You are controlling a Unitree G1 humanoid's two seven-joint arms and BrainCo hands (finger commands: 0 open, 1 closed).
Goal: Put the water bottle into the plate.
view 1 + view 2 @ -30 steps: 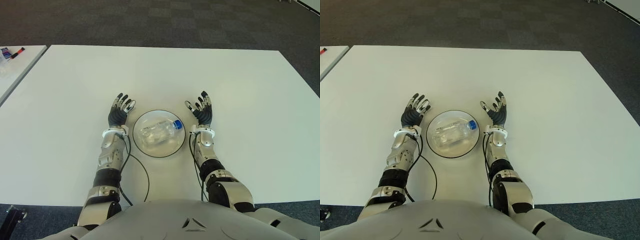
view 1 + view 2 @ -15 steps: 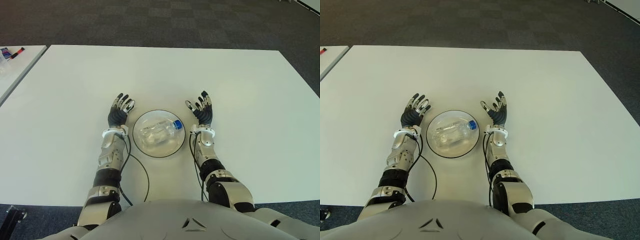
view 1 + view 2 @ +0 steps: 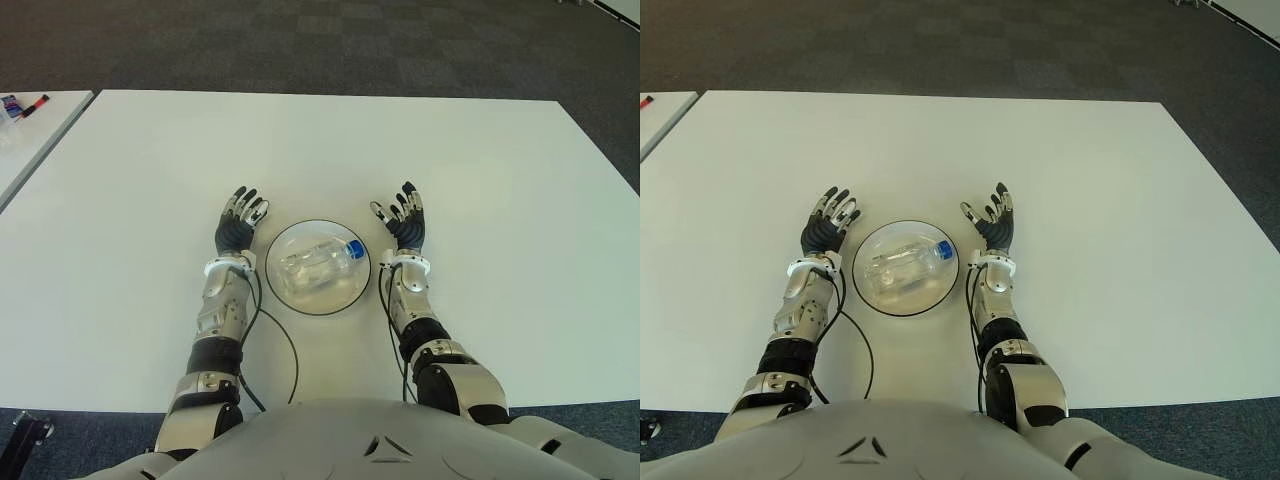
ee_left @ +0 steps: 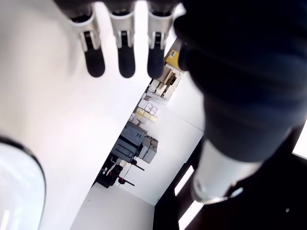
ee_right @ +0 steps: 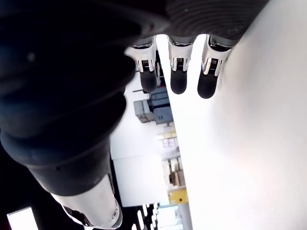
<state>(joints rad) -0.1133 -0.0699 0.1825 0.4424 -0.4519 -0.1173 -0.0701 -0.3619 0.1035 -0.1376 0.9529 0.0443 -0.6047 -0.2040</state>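
White bench (image 3: 480, 160) over dark carpet. Nothing has changed across the last second: bottle (image 3: 321, 261) lies on its side inside the plate (image 3: 290, 302), cap toward 2 o'clock. Left robot hand (image 3: 240, 219) sits at the plate's 9 o'clock, right robot hand (image 3: 405, 222) at 3 o'clock, both with fingers spread, holding nothing. Judged: task looks done, hands idle.

Office: carpet tiles (image 3: 330, 40), white table (image 3: 500, 170)

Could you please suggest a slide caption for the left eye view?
Water bottle lying in the plate on the white table, left hand and right hand open either side.
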